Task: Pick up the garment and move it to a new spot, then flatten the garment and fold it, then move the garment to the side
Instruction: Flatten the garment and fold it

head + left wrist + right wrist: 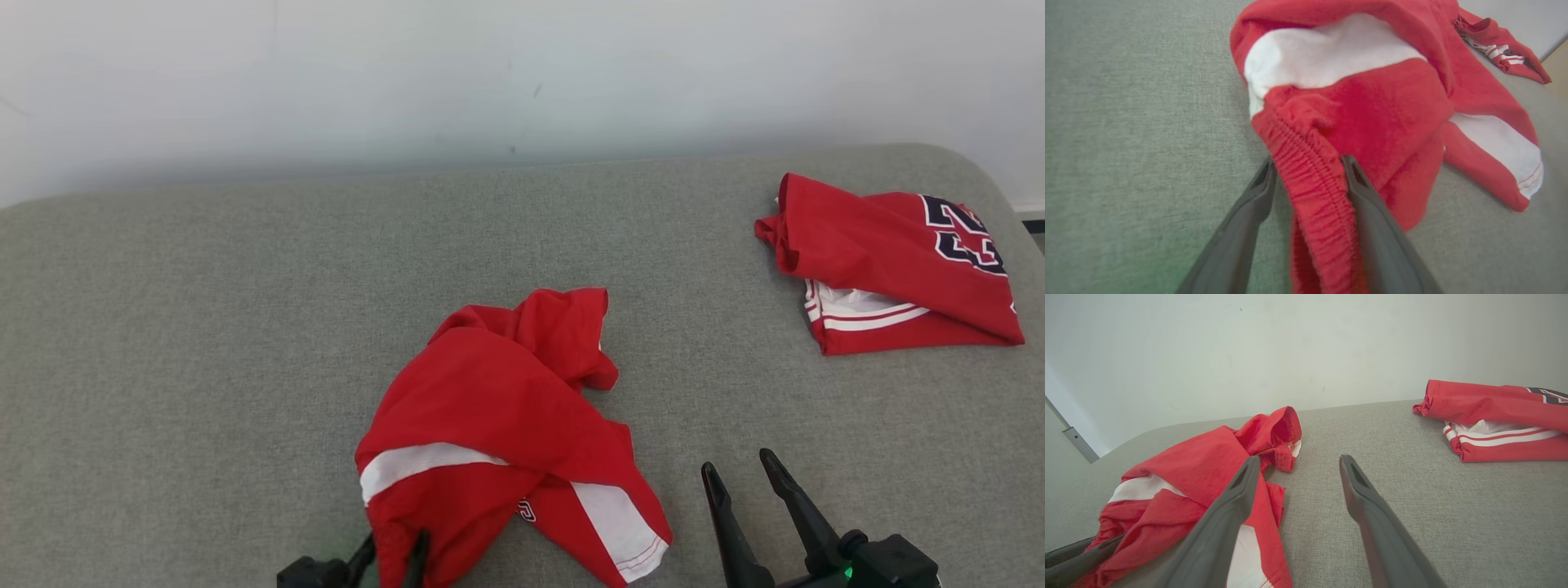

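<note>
Garment (498, 408) front-centre on cushion (204, 327) (jersey (882, 261) far right)

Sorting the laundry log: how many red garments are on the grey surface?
2. Crumpled shorts lie front centre, waistband between the fingers of the left gripper; a folded jersey sits far right. Folds could hide more.

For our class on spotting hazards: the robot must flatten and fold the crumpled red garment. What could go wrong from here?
1. The elastic waistband lies between the fingers of the open left gripper; drawing back could snag it and drag the crumpled garment.
2. The garment is bunched in layers, so a pinch may catch several folds and hinder flattening.
3. The folded jersey lies to the right; a sweep of the right gripper might disturb it.
</note>
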{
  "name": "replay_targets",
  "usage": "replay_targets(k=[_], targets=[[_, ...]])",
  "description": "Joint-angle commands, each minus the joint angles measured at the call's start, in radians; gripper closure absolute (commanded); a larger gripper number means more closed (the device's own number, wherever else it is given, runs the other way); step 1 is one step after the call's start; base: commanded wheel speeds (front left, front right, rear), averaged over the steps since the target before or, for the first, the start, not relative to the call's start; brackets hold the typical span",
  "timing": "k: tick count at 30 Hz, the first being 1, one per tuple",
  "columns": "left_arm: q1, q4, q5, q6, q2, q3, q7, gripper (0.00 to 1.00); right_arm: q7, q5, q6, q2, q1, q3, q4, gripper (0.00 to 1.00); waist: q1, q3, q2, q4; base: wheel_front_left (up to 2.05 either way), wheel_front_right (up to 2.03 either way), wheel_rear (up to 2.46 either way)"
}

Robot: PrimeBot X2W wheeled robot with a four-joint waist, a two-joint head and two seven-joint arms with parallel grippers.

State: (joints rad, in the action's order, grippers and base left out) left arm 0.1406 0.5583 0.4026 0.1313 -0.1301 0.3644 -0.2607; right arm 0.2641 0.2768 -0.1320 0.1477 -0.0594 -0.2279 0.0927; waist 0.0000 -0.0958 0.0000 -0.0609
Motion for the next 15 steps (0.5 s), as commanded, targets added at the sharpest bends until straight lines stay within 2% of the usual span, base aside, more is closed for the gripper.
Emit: replay_targets(k=[1, 2, 5, 9, 15], targets=[[0.029, 0.006, 0.005, -0.001, -0.006, 0.006, -0.002, 0.95, 0.0, -0.003, 0.002, -0.003, 0.008, 0.003, 0.002, 0.0, 0.0, -0.003, 0.0, -0.002, 0.0, 0.0, 0.0], [0.033, 0.02, 0.016, -0.001, -0.007, 0.019, -0.003, 1.0, 0.0, -0.003, 0.002, -0.003, 0.009, 0.006, 0.001, 0.0, 0.0, -0.004, 0.0, -0.001, 0.0, 0.0, 0.0], [0.063, 0.009, -0.005, -0.002, -0.033, 0.005, -0.004, 1.0, 0.0, -0.005, 0.002, -0.008, 0.016, 0.013, -0.007, 0.0, 0.0, -0.009, 0.0, 0.004, 0.0, 0.0, 0.0], [0.108, -0.06, -0.078, -0.027, -0.058, -0.05, -0.005, 1.0, 0.0, -0.01, 0.002, -0.008, 0.02, 0.014, -0.013, 0.0, 0.0, -0.01, 0.0, 0.008, 0.0, 0.0, 0.0], [0.133, -0.197, -0.198, -0.045, -0.066, -0.097, -0.005, 1.0, 0.0, -0.013, 0.002, -0.014, 0.032, 0.009, -0.017, 0.0, 0.0, -0.005, 0.0, 0.014, 0.0, 0.0, 0.0]])
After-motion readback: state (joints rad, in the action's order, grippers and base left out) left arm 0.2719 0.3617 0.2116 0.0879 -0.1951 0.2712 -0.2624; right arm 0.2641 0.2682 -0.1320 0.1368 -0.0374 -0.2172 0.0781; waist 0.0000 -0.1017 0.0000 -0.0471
